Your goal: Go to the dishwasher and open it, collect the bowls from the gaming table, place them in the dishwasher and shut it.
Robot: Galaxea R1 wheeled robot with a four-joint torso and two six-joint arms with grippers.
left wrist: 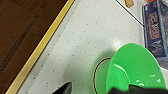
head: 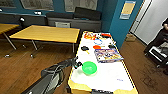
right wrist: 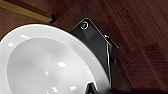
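Right now the small translucent bright-green plastic bowl (head: 89,67) sits on the long white-topped gaming table (head: 110,77), near its left edge. Left gripper (head: 78,64) is at the bowl's rim w/ one dark finger over it; pinching or not, can't tell. In the right wrist view a glossy white bowl (right wrist: 45,65) looms large, right gripper's state unclear.

The head camera looks forward and down from high up, along the white desk (head: 110,75), with the left claw (head: 78,63) reaching in at the green bowl (head: 89,67) near the desk's closest end. The left wrist camera sits close above that claw (left wrist: 100,90), facing down at the same bowl (left wrist: 132,67) and desk top (left wrist: 82,37); both views share them. The right wrist camera faces down, very near a white bowl (right wrist: 45,65) above the wooden floor (right wrist: 140,32).
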